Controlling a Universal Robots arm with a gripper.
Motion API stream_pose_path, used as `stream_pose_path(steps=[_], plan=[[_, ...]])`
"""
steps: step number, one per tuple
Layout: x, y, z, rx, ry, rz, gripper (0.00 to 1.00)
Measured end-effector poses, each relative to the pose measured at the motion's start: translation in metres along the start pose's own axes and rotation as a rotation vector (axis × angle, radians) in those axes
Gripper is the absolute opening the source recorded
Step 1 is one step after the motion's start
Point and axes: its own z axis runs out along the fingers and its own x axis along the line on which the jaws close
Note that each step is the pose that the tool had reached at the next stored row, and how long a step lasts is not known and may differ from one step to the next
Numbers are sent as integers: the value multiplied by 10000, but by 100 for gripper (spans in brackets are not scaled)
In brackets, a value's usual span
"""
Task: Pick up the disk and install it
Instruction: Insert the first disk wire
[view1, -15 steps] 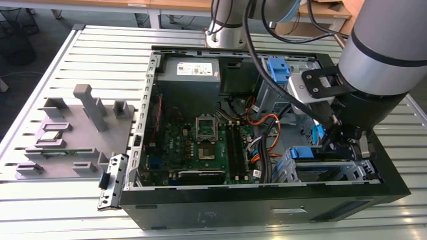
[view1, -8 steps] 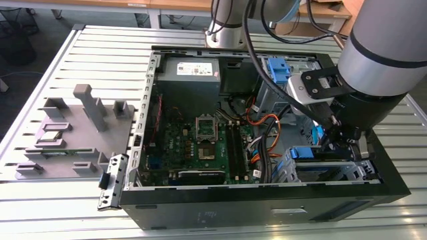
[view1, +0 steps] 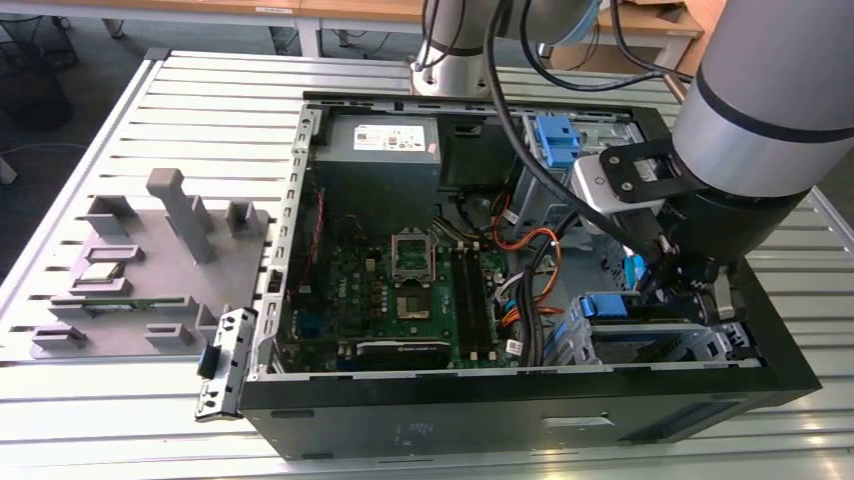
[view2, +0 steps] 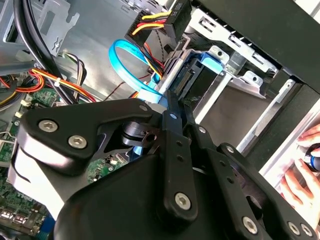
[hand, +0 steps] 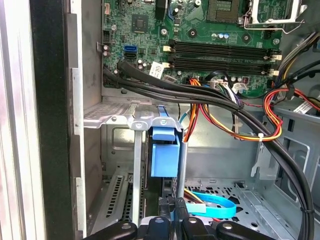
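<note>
Although our claw (hand: 172, 220) sits closest to the lens in both wrist views, we read its fingers (hand: 165, 210) as drawn nearly together on the thin edge of the disk (hand: 164, 160), with the blue bracket rising just ahead of them. From the first wrist view the disk stands on edge inside the metal drive cage (hand: 120, 120), slotted between two silver rails, its blue tab uppermost and seemingly most of the way home.

We judge the disk to be stiff and fairly dense for its bulk, so it should hold its line in the slot without flexing. The plastic bracket is the softer part and could bend or slip if squeezed hard. The metal case is smooth, so the better hold is on the bracket's edge or tab, square to the rails, where a skewed push would otherwise jam it.

Beyond the cage a light blue data cable (view2: 131, 65) loops near the drive's connector end, and bundled black and orange wires (hand: 220, 107) cross just behind.

Farther off lies the green motherboard (view1: 400, 290) and the grey power supply (view1: 380, 140), all within the open computer case (view1: 534, 405) on the slatted surface (view1: 80, 430).
</note>
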Motion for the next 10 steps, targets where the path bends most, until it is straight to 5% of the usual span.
stream_pose_path(steps=[10], plan=[[1, 3, 12, 1, -5, 0, 18]])
